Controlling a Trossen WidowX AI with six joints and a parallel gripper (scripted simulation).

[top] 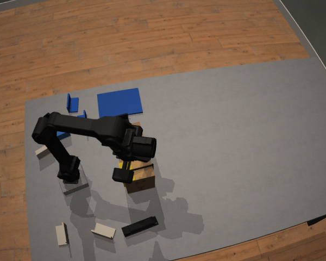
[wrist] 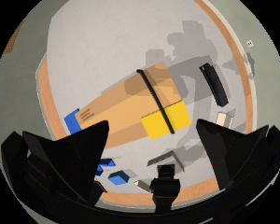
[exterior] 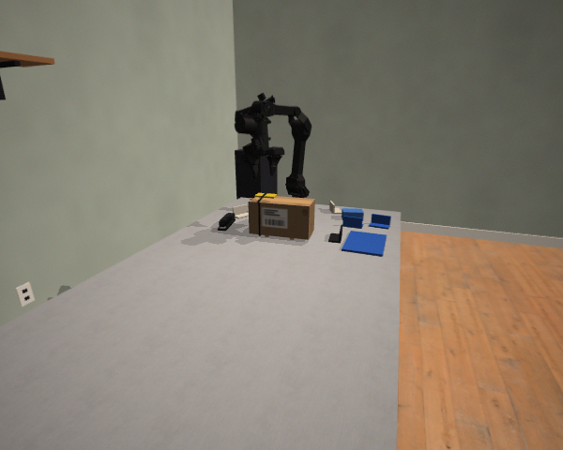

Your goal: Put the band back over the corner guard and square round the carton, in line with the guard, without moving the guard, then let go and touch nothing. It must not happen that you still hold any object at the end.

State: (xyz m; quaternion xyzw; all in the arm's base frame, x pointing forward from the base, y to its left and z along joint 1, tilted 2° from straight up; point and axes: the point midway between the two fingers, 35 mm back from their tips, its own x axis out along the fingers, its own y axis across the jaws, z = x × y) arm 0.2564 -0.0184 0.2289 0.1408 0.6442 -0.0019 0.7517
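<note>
The brown carton (top: 140, 175) lies on the grey mat, with the yellow corner guard (top: 130, 168) on its near-left top edge. The thin black band (top: 143, 167) runs across the carton top and meets the guard. In the wrist view the band (wrist: 154, 100) crosses the carton (wrist: 124, 115) roughly square and passes over the guard (wrist: 164, 121). In the exterior view the band (exterior: 258, 215) goes down the labelled side under the guard (exterior: 265, 195). My gripper (exterior: 266, 163) hangs well above the carton, open and empty, touching nothing; its fingers frame the wrist view (wrist: 154, 149).
A blue flat pad (top: 119, 102) and blue brackets (top: 72, 103) lie behind the carton. Beige blocks (top: 61, 234) (top: 103, 230) and a black bar (top: 139, 225) lie at the front. Another beige block (top: 41, 150) sits left of the arm base (top: 69, 172).
</note>
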